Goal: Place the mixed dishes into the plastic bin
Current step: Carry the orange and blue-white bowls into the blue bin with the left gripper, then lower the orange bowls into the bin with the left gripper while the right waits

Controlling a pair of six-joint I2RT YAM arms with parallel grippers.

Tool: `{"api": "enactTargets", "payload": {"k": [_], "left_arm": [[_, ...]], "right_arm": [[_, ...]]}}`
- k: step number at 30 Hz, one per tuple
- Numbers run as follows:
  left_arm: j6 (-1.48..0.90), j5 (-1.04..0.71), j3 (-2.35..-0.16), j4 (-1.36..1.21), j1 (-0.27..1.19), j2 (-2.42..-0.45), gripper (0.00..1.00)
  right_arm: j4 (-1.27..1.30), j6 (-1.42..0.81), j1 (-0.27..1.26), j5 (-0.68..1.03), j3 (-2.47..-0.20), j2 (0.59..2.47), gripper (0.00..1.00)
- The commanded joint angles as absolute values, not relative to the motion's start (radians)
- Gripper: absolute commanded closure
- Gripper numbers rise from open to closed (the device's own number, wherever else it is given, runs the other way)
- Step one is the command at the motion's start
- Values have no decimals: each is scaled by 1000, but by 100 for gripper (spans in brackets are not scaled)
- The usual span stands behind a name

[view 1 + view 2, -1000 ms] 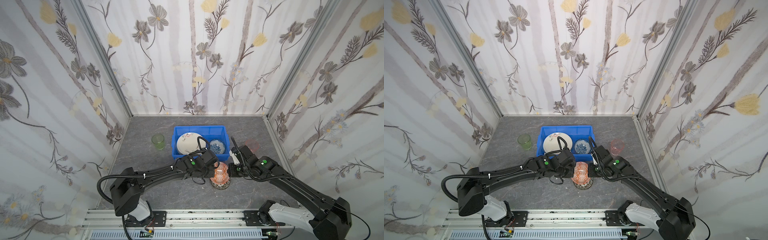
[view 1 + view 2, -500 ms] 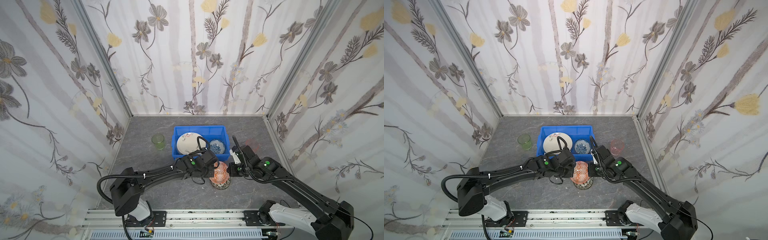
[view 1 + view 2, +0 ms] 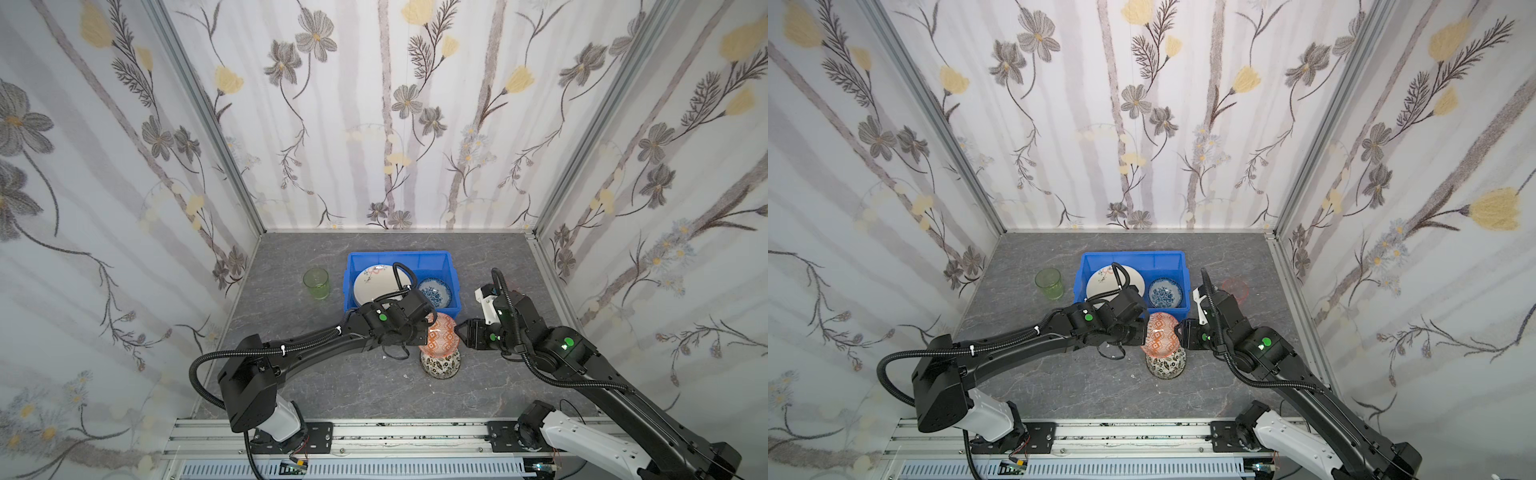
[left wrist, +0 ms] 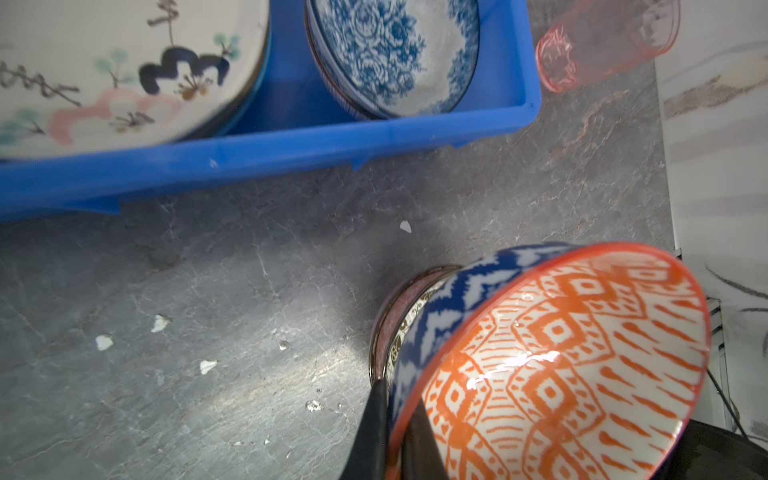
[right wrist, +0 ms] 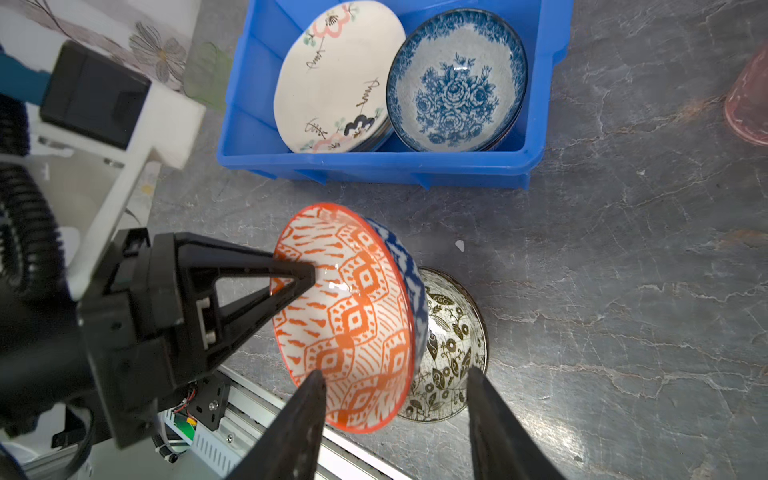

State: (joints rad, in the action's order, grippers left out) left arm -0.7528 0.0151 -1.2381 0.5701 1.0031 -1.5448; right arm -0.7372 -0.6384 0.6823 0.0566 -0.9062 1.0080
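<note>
My left gripper (image 4: 395, 399) is shut on the rim of an orange-patterned bowl (image 3: 442, 334) with a blue outside, holding it tilted on edge. Under the bowl sits a black-white leaf bowl (image 5: 453, 340) on the table. My right gripper (image 5: 395, 372) is open, its fingers clear of the orange bowl's (image 5: 349, 320) rim. Behind them stands the blue plastic bin (image 3: 399, 254), which holds a cream plate (image 3: 372, 282) and a blue-white bowl (image 3: 434, 291). Whether the orange bowl touches the leaf bowl I cannot tell.
A green tumbler (image 3: 316, 282) stands left of the bin. A pink tumbler (image 3: 1235, 287) stands right of it, just behind my right arm. Flowered walls close in three sides. Small white chips (image 4: 104, 343) dot the grey table.
My right gripper has opened and let go of the orange bowl's rim. The left gripper has kept its hold, and the bowl has moved a little up and toward the bin.
</note>
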Motion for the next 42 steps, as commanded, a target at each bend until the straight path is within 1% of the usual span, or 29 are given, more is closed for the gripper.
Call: {"api": "enactTargets", "payload": {"k": [1, 8, 10, 13, 19, 29, 42], "left_arm": [[-687, 57, -1287, 565, 965, -1558, 100], [-593, 53, -1462, 594, 870, -1671, 100], [-559, 71, -1507, 594, 854, -1711, 100], [-546, 37, -1552, 600, 819, -1770, 100], [-518, 40, -1615, 602, 802, -1855, 100], [-505, 40, -1724, 604, 783, -1984, 100], [-497, 26, -1797, 609, 755, -2084, 100]], "right_arm": [[-713, -662, 682, 13, -885, 951, 45], [-732, -709, 682, 4, -813, 835, 41], [-733, -720, 681, 1, -800, 823, 40], [-733, -738, 682, 12, -796, 816, 39], [-746, -746, 682, 0, -785, 789, 37], [-761, -719, 681, -21, -793, 820, 36], [-737, -652, 648, -25, -796, 889, 34]]}}
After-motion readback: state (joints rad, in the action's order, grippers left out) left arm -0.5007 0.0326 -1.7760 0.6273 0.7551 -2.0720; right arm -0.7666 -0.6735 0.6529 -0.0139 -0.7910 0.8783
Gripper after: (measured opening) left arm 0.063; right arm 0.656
